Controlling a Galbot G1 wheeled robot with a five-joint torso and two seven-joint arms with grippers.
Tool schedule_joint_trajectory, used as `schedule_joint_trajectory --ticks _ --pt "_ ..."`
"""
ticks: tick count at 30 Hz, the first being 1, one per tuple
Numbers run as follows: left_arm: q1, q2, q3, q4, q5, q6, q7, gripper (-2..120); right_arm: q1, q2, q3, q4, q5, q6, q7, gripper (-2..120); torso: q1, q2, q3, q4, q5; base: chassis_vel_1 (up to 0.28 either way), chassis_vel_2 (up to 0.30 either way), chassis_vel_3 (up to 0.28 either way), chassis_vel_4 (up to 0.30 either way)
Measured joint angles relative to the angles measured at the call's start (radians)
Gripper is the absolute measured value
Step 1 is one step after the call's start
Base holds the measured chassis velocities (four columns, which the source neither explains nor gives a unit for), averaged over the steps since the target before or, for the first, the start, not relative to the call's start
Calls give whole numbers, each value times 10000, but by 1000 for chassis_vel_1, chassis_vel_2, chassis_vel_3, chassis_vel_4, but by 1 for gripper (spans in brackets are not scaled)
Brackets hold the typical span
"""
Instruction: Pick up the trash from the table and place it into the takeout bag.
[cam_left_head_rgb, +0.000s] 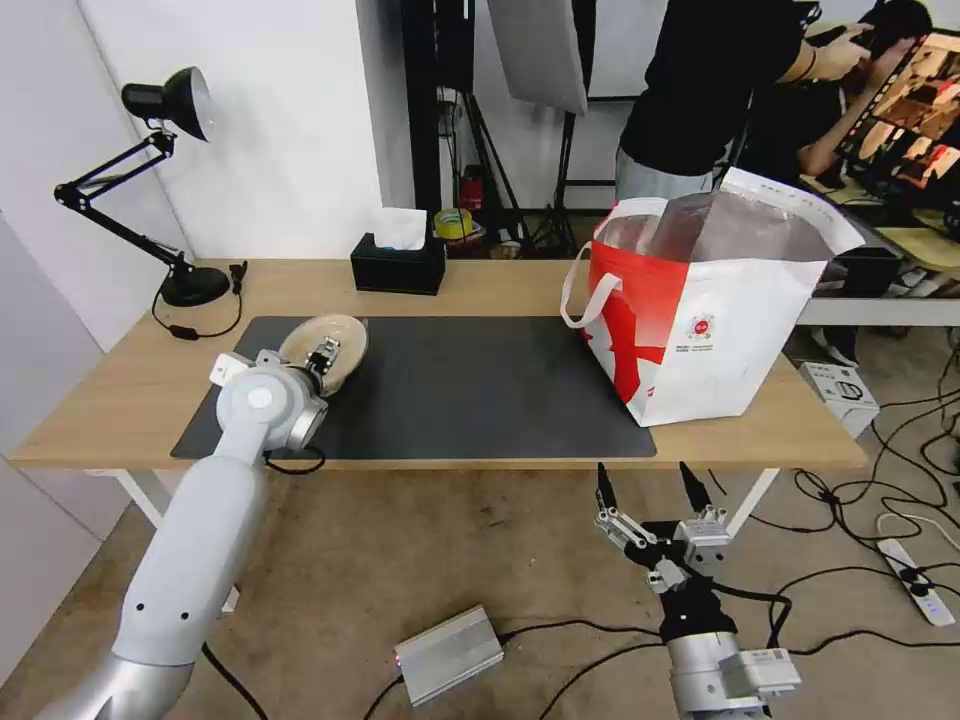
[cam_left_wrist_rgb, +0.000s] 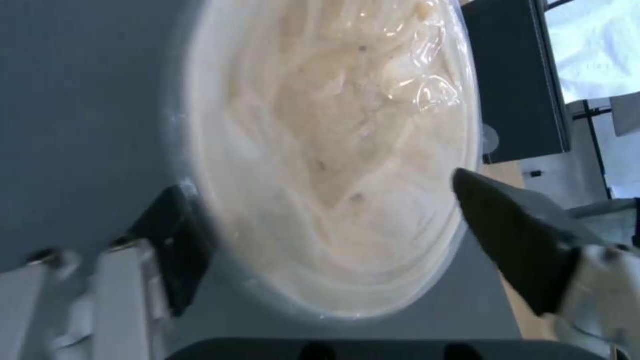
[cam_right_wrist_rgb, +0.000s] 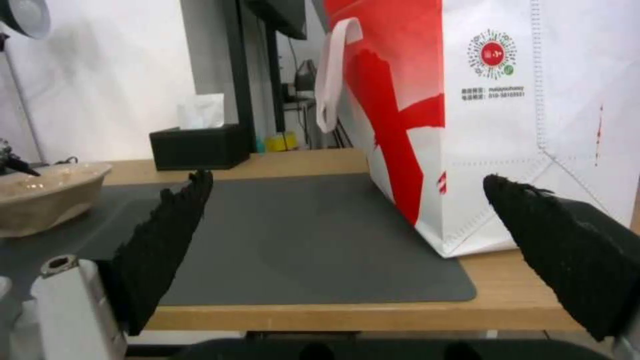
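The left gripper (cam_left_head_rgb: 322, 357) hung over the bowl (cam_left_head_rgb: 330, 345) at the mat's (cam_left_head_rgb: 470, 385) back left corner, its fingers (cam_left_wrist_rgb: 513, 230) spread to either side of the rim; from the wrist the bowl (cam_left_wrist_rgb: 333, 150) lay between them, and whether the pads touched its wall could not be told. The bowl, beige with pale smeared residue inside, sat on the mat near the desk's (cam_left_head_rgb: 130, 400) left end, close to the mat's back edge. The bag (cam_left_head_rgb: 700, 310) stood upright at the desk's right end, one bottom corner on the mat's right edge, the rest on bare wood, its mouth wide open with foil lining showing and a loop handle (cam_left_head_rgb: 580, 290) hanging off its left side. Between bowl and bag the mat lay as a broad flat stretch. A tissue box (cam_left_head_rgb: 398, 262) sat by the back edge behind the mat, and a lamp (cam_left_head_rgb: 165, 180) stood at the back left corner. The right gripper (cam_left_head_rgb: 652, 490) hovered higher than the desk top and in front of the desk's front edge, short of the bag, fingers (cam_right_wrist_rgb: 160, 240) spread wide apart and holding nothing; its wrist view looked level across the mat (cam_right_wrist_rgb: 300, 240) toward the bag (cam_right_wrist_rgb: 520, 125).
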Motion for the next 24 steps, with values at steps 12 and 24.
schedule_joint_trajectory --ticks 12,24 --pt "2 22 77 -63 52 -9 13 35 0 0 0 0 0 0 0 100 0 -1 0 0 0 0 0 0 0" --pt "78 63 100 -310 154 -14 15 0 0 0 0 0 0 0 0 100 0 0 0 0 0 0 0 0 0"
